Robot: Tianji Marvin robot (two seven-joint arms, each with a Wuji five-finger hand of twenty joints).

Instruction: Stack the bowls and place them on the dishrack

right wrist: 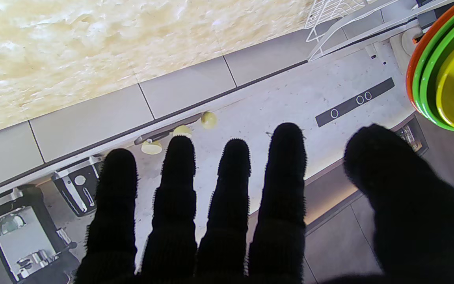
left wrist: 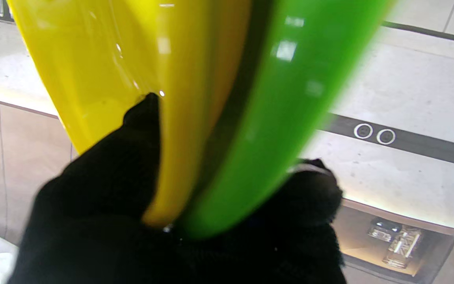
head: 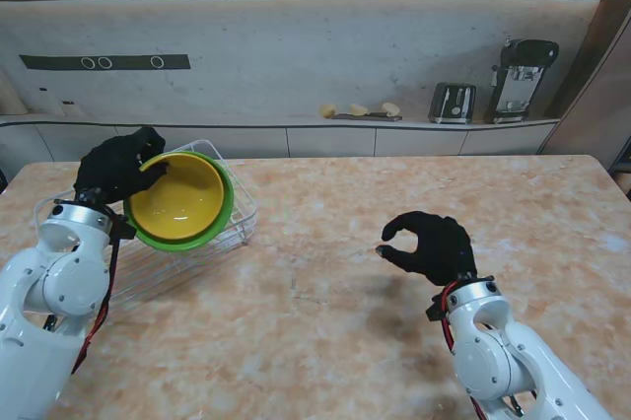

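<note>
Glossy yellow bowl (head: 179, 197) nested in green bowl (head: 219, 224), perhaps plastic, gloved left robot hand (head: 120, 166) gripping rims

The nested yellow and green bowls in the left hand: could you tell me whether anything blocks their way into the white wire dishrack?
Nothing visible does: the nested yellow and green bowls, gripped by the left hand, hang tilted right over the white wire dishrack.

A beige marble-patterned counter (head: 394, 203) carries a white wire dishrack (head: 148, 267), which sits beneath the left robot hand (head: 118, 166) and well apart from the right robot hand (head: 429, 245).
</note>
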